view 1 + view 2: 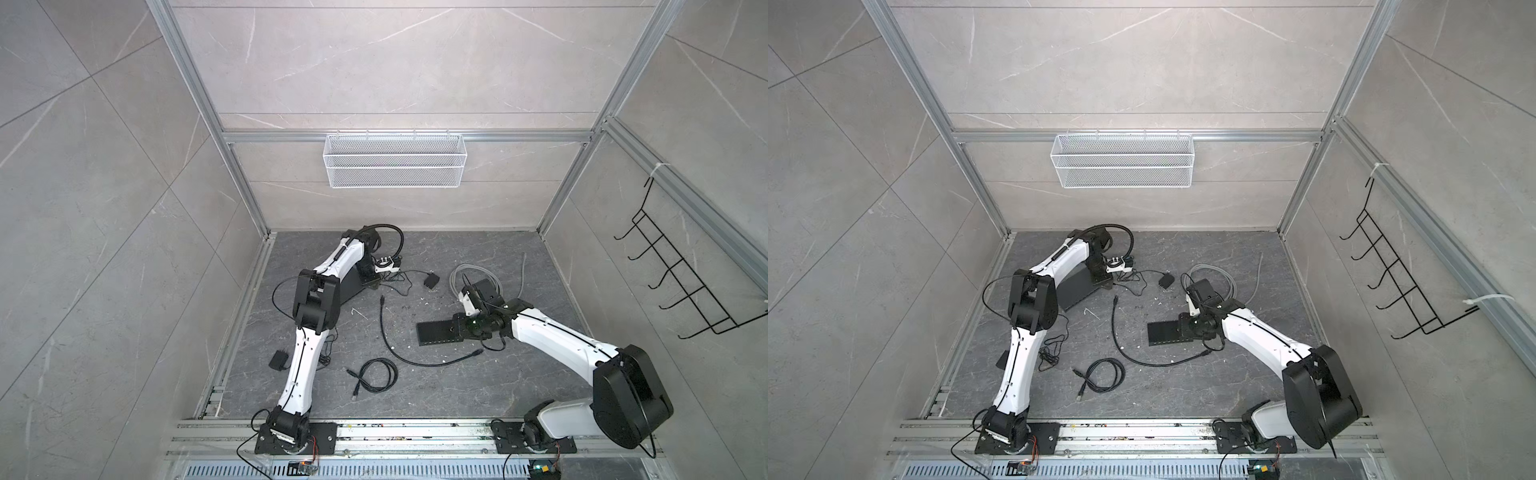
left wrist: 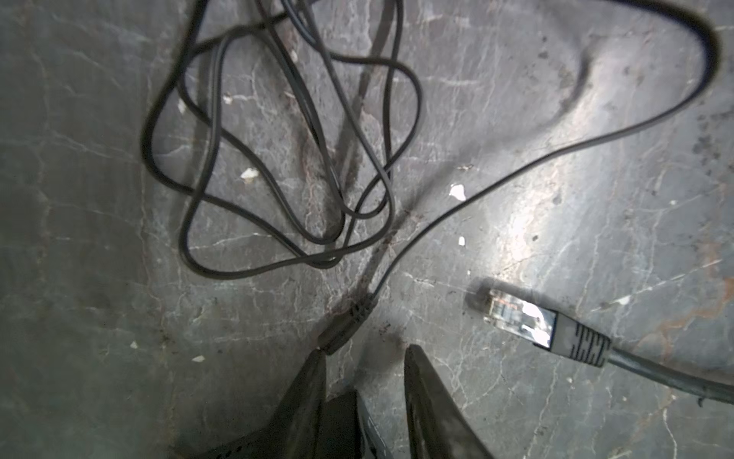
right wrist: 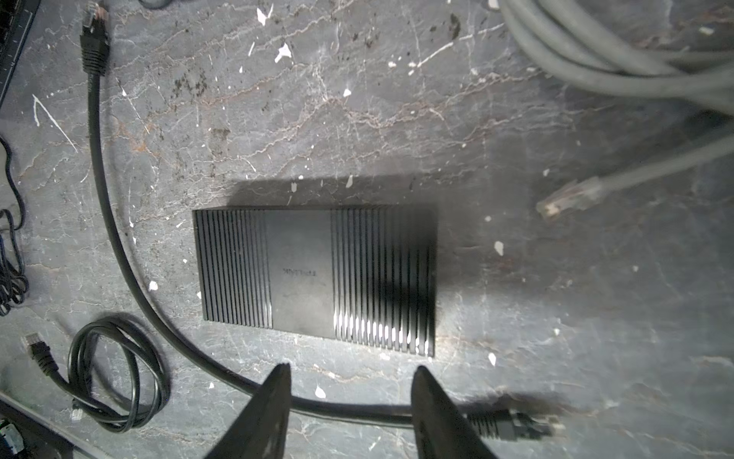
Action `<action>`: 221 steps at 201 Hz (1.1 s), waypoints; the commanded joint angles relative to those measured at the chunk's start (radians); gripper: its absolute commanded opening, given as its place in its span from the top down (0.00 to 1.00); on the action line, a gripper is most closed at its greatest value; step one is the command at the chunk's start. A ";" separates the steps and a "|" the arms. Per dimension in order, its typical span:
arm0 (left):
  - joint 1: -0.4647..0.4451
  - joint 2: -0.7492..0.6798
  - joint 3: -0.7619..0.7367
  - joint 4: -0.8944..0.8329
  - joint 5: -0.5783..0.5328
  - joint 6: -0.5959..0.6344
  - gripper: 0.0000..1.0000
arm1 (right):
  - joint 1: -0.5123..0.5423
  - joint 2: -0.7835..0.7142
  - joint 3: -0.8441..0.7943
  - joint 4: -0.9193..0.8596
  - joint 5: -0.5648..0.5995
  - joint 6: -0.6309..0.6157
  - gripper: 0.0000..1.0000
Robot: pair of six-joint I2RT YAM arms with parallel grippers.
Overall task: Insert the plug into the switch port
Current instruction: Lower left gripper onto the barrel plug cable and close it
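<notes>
plug (image 2: 512, 314) is light, hard clear plastic with a brittle latch, on a springy cable (image 2: 675, 381) that will tug back, so i'd pinch the ribbed boot (image 2: 580, 343) behind it. it lies flat on the counter (image 2: 79, 238), just beside the left gripper (image 2: 365, 349), off to one side of its open, empty jaws. the right gripper (image 3: 352, 369) hangs open near the switch (image 3: 313, 274), well apart from this plug.

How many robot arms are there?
2. The left arm stretches along the left side toward the back; the right arm comes in from the right, ending by the flat black switch. None looks hidden.
</notes>
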 commanded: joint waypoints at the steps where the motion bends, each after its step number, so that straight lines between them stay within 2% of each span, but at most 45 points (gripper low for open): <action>1: 0.000 0.027 0.018 -0.029 0.030 0.017 0.64 | 0.007 0.006 0.032 -0.027 0.001 -0.020 0.49; 83: -0.002 0.027 0.014 0.009 0.047 0.023 0.72 | 0.007 0.017 0.033 -0.018 -0.013 -0.022 0.51; 99: -0.007 0.031 -0.012 0.065 0.014 0.013 0.63 | 0.007 0.015 0.033 -0.021 -0.015 -0.025 0.51; 153: -0.011 -0.067 -0.128 0.236 0.047 -0.005 0.59 | 0.006 0.017 0.032 -0.018 -0.017 -0.028 0.51; 221: -0.008 -0.012 -0.069 0.099 0.017 0.022 0.63 | 0.007 0.010 0.028 -0.023 -0.020 -0.035 0.51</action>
